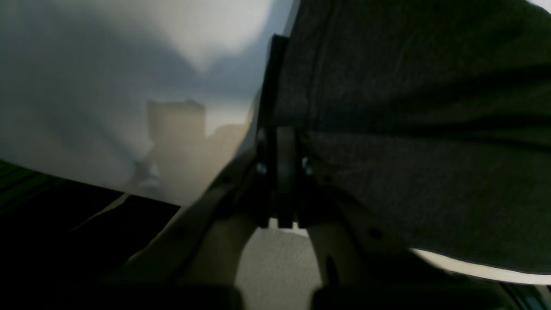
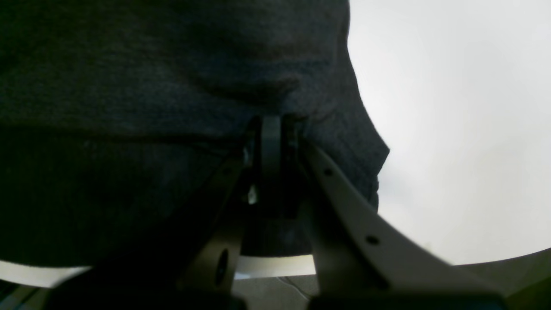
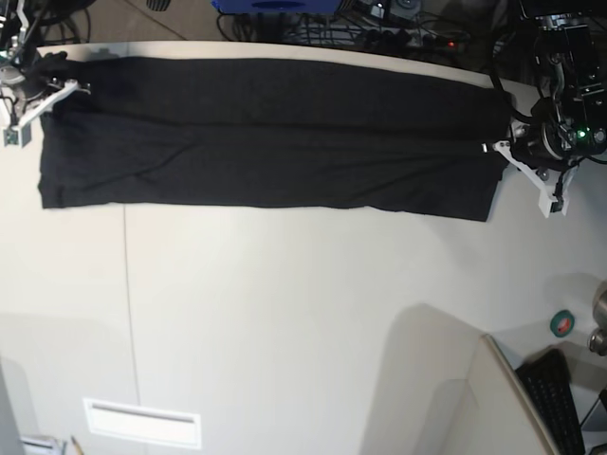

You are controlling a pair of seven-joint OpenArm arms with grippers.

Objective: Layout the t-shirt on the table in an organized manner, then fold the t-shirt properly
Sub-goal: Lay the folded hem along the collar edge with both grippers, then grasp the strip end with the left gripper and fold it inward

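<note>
The black t-shirt (image 3: 270,133) lies stretched in a long band across the table's (image 3: 285,313) far edge, plain side up. The left gripper (image 3: 501,144) and right gripper (image 3: 59,87) each pinch one end.

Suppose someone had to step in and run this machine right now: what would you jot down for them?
Left end effector: shut on the t-shirt, at the base view's right end.
Right end effector: shut on the t-shirt's other end.
T-shirt: stretched in a long band along the far side of the table, plain black side showing.
Done: cloth pulled out between both arms.
Left: release, smooth it, then fold.
</note>
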